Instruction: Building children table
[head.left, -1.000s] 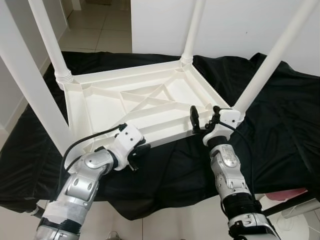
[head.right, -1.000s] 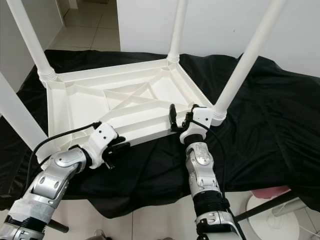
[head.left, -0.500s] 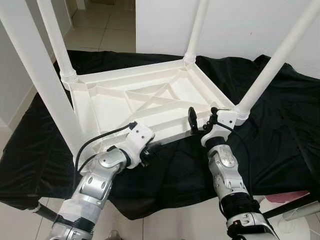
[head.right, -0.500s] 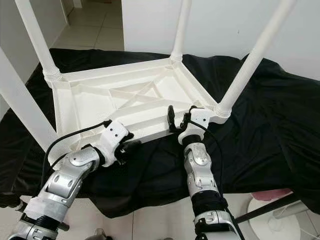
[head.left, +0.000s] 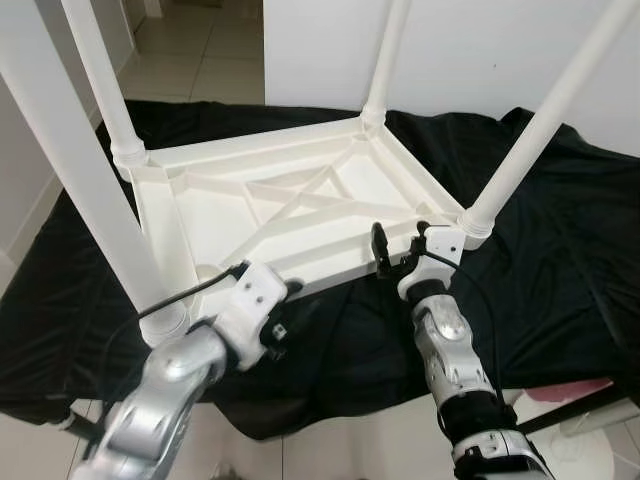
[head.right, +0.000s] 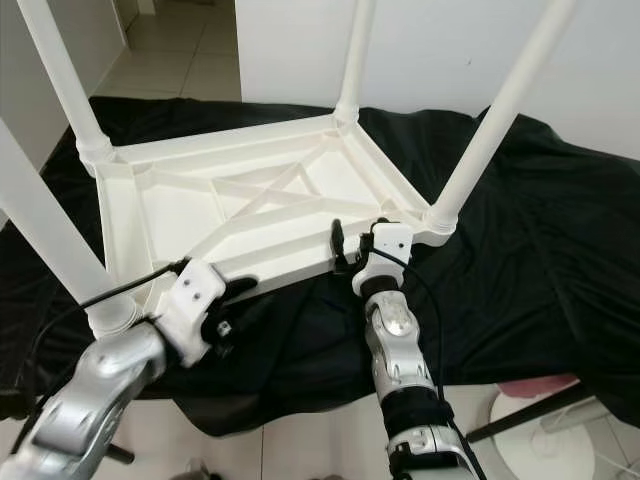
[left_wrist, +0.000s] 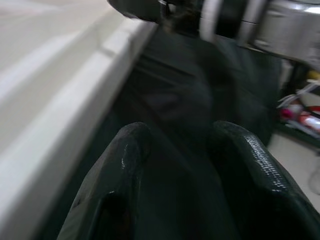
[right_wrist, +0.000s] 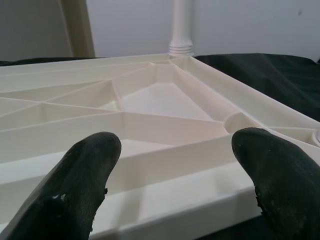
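Ribbed white plastic table (head.left: 290, 205), upturned

In front of you a white children's table (head.left: 290, 215) lies upside down on a black cloth (head.left: 560, 250), legs up. Your left gripper (head.left: 283, 322) is at its near edge; your right gripper (head.left: 397, 243), fingers apart, is at the near right corner.

Table legs (head.left: 530, 140): upper ends cut off by the frame's top edge.
Left wrist view: blurred; beyond the fingers (left_wrist: 125, 170) the dark cloth (left_wrist: 175, 100) and white table edge (left_wrist: 60, 135) are smeared.
Left gripper (head.left: 285, 325): fingertips dark against the black cloth; held apart.
Floor items (left_wrist: 300, 107): past the fingers, too blurred to name.
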